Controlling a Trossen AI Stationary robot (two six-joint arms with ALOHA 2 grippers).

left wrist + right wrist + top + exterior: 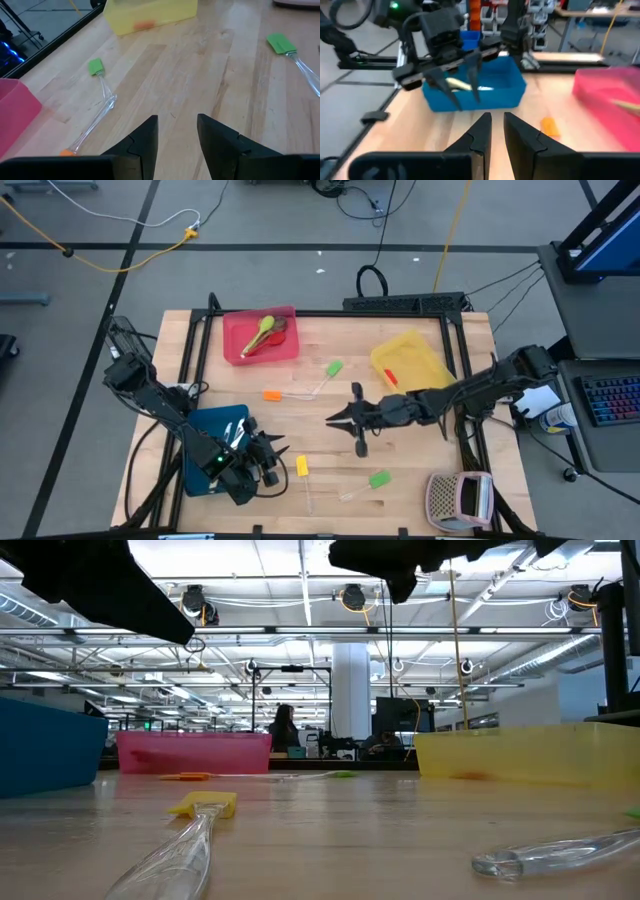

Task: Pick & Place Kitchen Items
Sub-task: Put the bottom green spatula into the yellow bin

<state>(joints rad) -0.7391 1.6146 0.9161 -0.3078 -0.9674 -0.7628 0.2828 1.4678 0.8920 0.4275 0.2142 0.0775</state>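
Closest to the low camera lies the yellow-headed spatula (203,805), its clear handle running toward the lens; seen from above, its long axis goes almost straight along the desk's (330,480) depth, with the yellow head (302,466) on the far end and the handle pointing at the front edge.

I judge the task as partly done. Some items are sorted already: the red tray (236,338) holds a green spoon (262,332) with something brown beside it, the yellow tray (420,352) holds one small red-orange piece (390,376), and the blue tray (505,90) shows a pale handle inside in the right wrist view.

Four spatulas are left on the bare wood:
- the yellow one;
- an orange-headed one (272,394), lying nearly across the desk, head toward the left arm's side;
- a green-headed one (333,368) in the middle, lying slantwise with its head toward the far side;
- a second green-headed one (379,479) near the front, head toward the perforated box (460,498).

The left tool (268,465) hangs just beside the yellow head, empty, with fingers spread a little. The right tool (340,417) is over the middle of the desk, empty too, with only a narrow gap between its fingers.
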